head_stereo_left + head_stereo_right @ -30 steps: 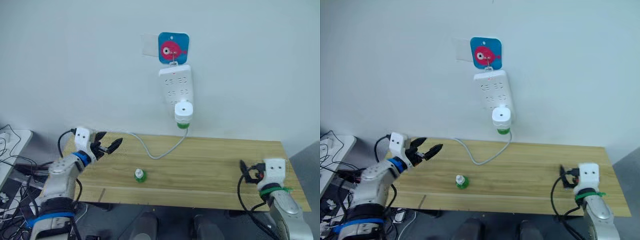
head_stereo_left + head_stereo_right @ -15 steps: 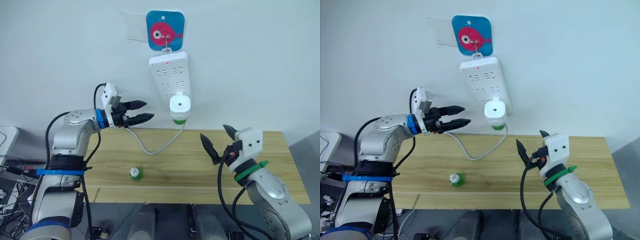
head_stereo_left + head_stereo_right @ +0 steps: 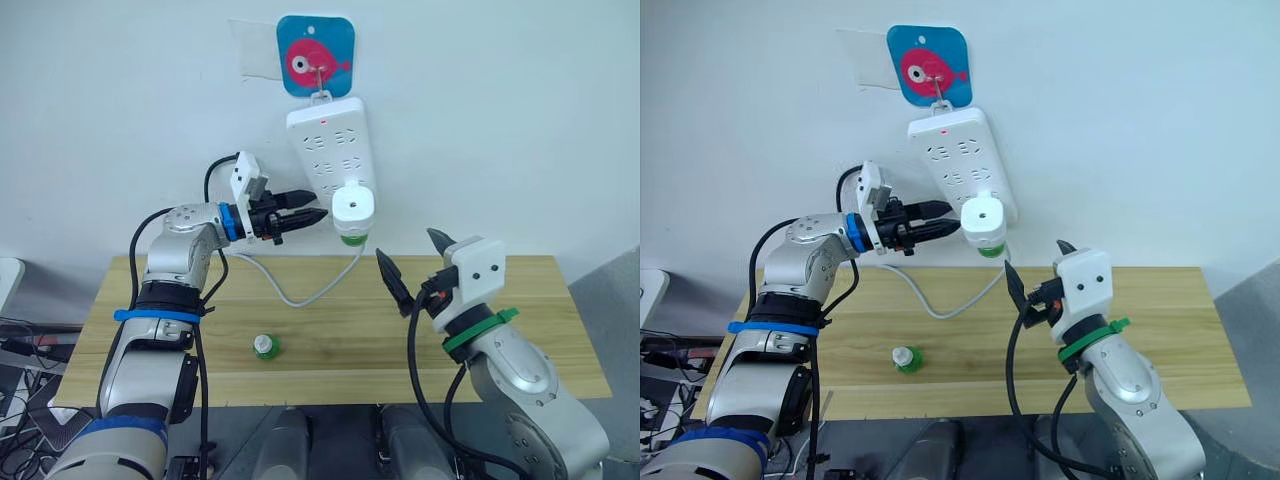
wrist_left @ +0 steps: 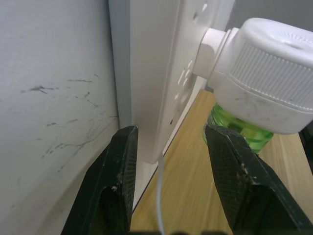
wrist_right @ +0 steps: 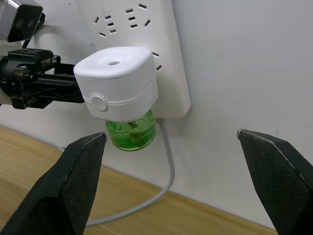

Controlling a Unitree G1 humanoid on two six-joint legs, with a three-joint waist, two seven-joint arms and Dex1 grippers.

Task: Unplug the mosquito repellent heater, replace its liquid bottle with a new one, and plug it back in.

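The mosquito repellent heater [image 3: 353, 206] is a white rounded unit plugged into the lower end of a white power strip [image 3: 328, 145] on the wall. A green liquid bottle [image 5: 131, 133] hangs under it. My left gripper [image 3: 312, 217] has closed just left of the heater, its fingers [image 4: 117, 181] straddling the strip's lower edge. The right gripper [image 3: 410, 252] is wide open, below and right of the heater and clear of it. A second small green bottle with a white cap [image 3: 263, 346] stands on the wooden table [image 3: 520, 310].
The strip hangs from a hook on a blue fish sticker [image 3: 315, 55]. Its grey cable [image 3: 300, 296] loops down onto the table behind the spare bottle. The wall stands directly behind the strip and heater.
My left gripper has moved right, its tips now beside the heater at the strip's lower end. The right gripper has shifted well left and up toward the heater.
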